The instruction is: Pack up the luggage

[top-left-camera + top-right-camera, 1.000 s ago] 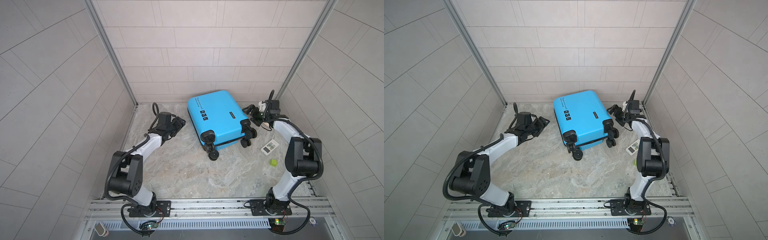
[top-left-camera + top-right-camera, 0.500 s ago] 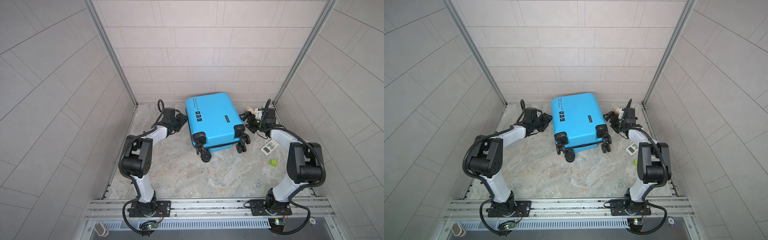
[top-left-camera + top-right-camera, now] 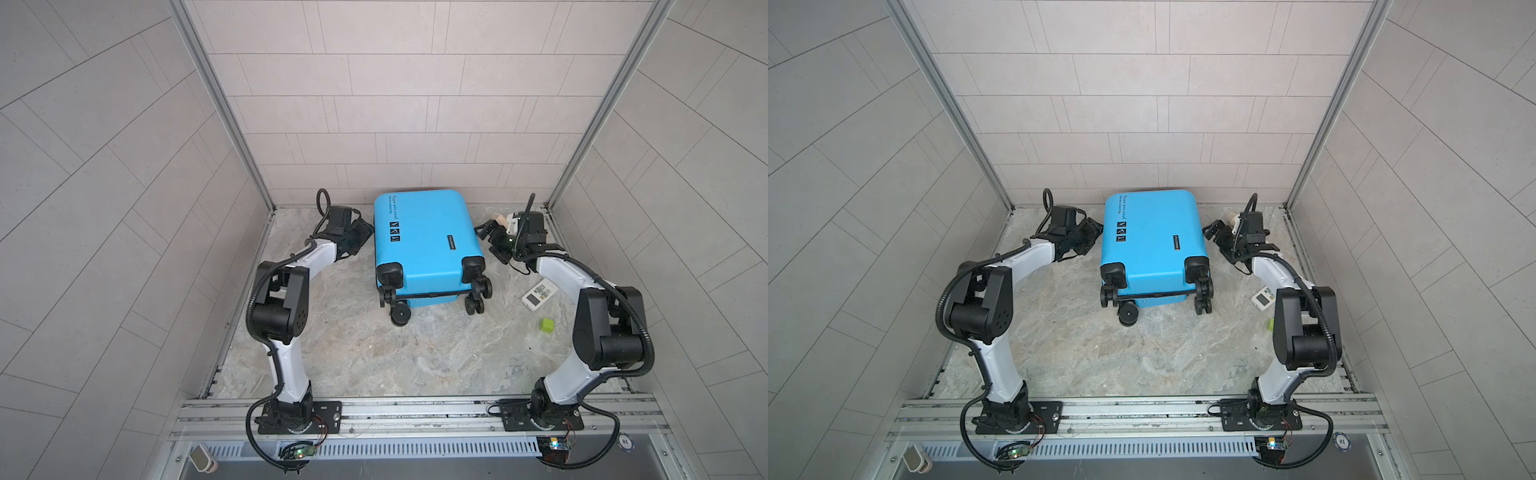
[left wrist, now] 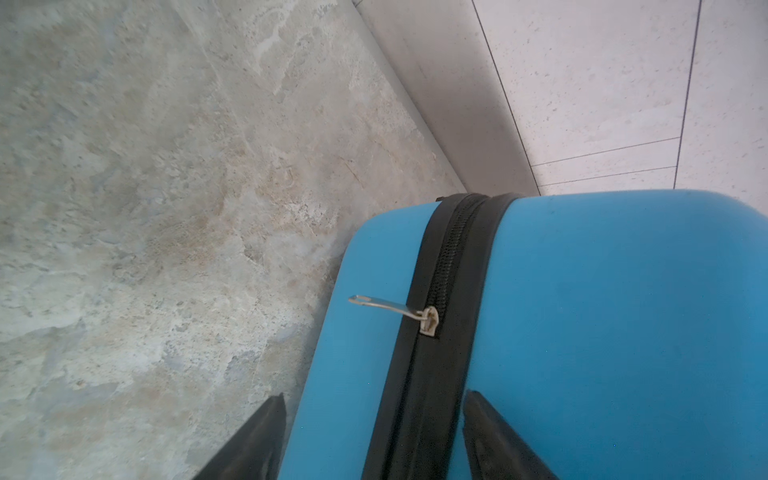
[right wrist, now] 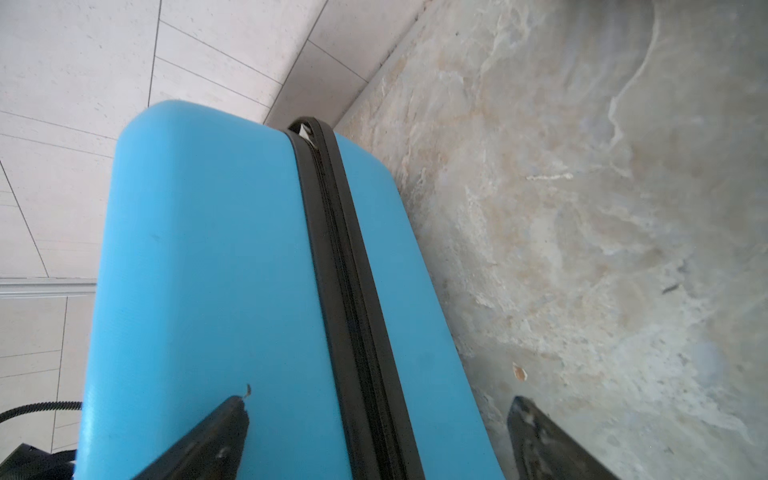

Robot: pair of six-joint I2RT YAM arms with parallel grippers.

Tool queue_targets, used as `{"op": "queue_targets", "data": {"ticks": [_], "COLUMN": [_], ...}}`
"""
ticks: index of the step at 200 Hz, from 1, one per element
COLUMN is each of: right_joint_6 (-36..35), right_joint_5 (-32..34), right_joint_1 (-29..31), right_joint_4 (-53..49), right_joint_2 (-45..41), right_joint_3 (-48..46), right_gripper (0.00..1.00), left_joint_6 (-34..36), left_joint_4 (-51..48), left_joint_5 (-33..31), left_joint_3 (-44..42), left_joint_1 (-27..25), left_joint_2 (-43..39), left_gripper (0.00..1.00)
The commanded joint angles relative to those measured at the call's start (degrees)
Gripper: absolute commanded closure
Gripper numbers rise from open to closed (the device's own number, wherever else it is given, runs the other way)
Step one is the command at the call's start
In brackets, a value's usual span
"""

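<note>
The luggage [image 3: 424, 241] is a bright-blue hard-shell suitcase lying flat and zipped shut at the back middle of the floor, in both top views, wheels [image 3: 400, 318] toward the front. My left gripper [image 3: 361, 232] stands open against its left side. In the left wrist view the fingers [image 4: 266, 432] straddle the black zipper seam [image 4: 440, 291], with the metal zipper pull [image 4: 388, 306] further along it. My right gripper [image 3: 488, 237] is open at the right side; in the right wrist view its fingertips [image 5: 232, 415] span the zipper band [image 5: 345, 270]. Neither holds anything.
A white remote [image 3: 539, 294] and a small green cube [image 3: 547, 325] lie on the marble floor right of the suitcase, beside the right arm. A small beige object [image 3: 500, 218] sits behind the right gripper. Tiled walls enclose three sides; the back wall [image 3: 415, 166] is just behind the suitcase.
The suitcase has turned from a slant to lie square and slid a little left. Both grippers have moved in against its sides, the left arm folding inward.
</note>
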Motion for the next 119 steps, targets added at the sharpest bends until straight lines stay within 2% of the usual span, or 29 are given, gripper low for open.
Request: {"op": "queue_targets", "data": {"ticks": [1,56,81,119], "right_joint_6": [-1.6,-1.5,-3.8,-11.1], "right_joint_5": [-5.5,-6.1,-4.9,2.6], "right_joint_1": [3.2,3.6,3.7,2.6], "right_joint_4": [-1.6,-5.0,-10.1,-22.0], "right_joint_2": [3.9,10.9,13.8,11.4], "right_joint_3": [4.0,15.5,22.1,28.2], "right_gripper": [0.00,0.00,0.00,0.00], "left_joint_6": [0.3,0.7,2.5,8.1], "left_joint_4": [0.9,-2.7,-5.9,-11.1], "left_joint_5": [3.1,2.9,2.1,-4.7], "left_joint_3": [3.7,11.2,14.3,10.1], "left_joint_1": [-4.1,-4.9,-5.0,-4.2], "left_joint_2": [2.3,6.1,6.8,-2.3], "left_gripper": [0.29,0.29,0.30,0.29]}}
